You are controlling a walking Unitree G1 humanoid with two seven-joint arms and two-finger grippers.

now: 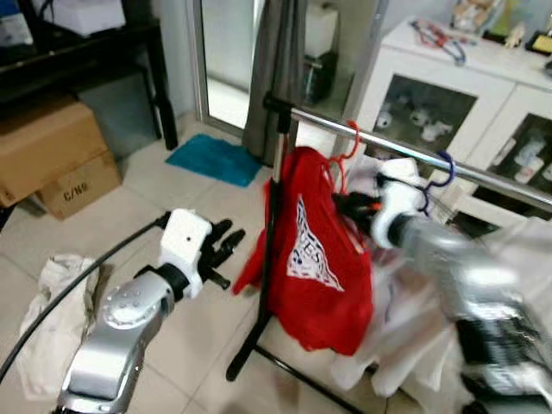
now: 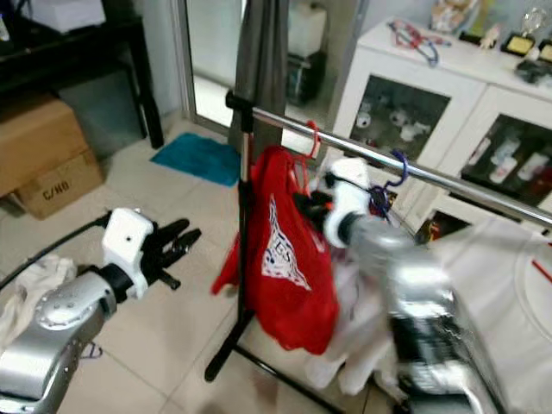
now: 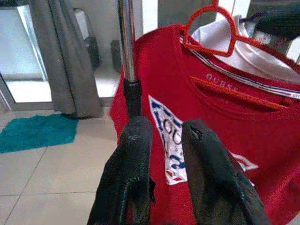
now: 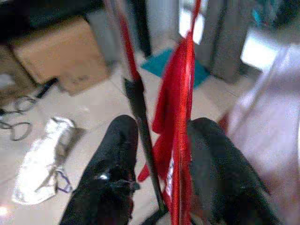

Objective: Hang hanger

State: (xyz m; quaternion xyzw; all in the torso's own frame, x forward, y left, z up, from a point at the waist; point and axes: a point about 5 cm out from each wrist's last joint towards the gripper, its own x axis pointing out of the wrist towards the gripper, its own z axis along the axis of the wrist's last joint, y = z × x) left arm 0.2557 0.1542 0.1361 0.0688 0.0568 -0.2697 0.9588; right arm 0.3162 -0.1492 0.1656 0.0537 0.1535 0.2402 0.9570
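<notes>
Hanging the red hanger looks nearly finished: its hook sits over the rail, the red shirt draping beside the rack's post. The right pincer is at the collar, fingers apart around the fabric in its wrist view. Next, probably, it backs away without snagging. The left pincer hovers narrow, holding nothing.

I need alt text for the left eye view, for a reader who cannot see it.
A red T-shirt on a red hanger hangs from a metal rail. The right end effector is at the shirt's collar; the left end effector hovers open beside it, above the tiled floor.
</notes>
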